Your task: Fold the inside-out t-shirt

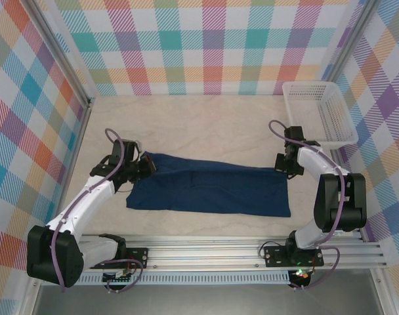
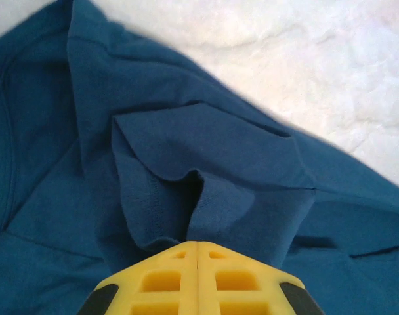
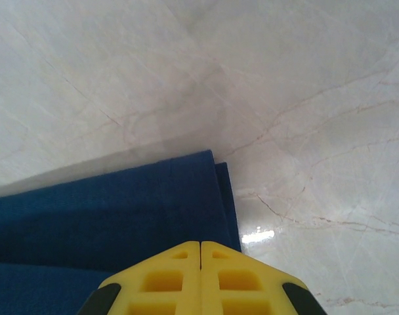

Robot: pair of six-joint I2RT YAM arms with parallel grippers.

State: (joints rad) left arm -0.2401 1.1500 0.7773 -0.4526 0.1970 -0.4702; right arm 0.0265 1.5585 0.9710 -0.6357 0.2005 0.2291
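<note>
- Two pairs of yellow fingers are closed, one pair at each end of the shirt (image 1: pixel 209 190).
- The shirt is dark navy and lies as a long strip across the middle of the bench (image 1: pixel 206 128), from centre left to centre right of the top view.
- The left fingers (image 2: pixel 197 246) are pressed together with no gap between them. A raised fold of the cloth is pinched at their tips, and the cloth wrinkles around this place.
- In the top view this grip is at the upper left corner of the shirt.
- The right fingers (image 3: pixel 200 244) are pressed together in the same way, holding the flat cloth near its upper right corner. Two layers of cloth show at that edge.
- Beyond this corner the bench is pale, with thin veins like marble.
- The upper edge of the shirt runs almost straight between the two grips.
- A white basket (image 1: pixel 309 84) stands in the upper right of the top view, well apart from the shirt.
</note>
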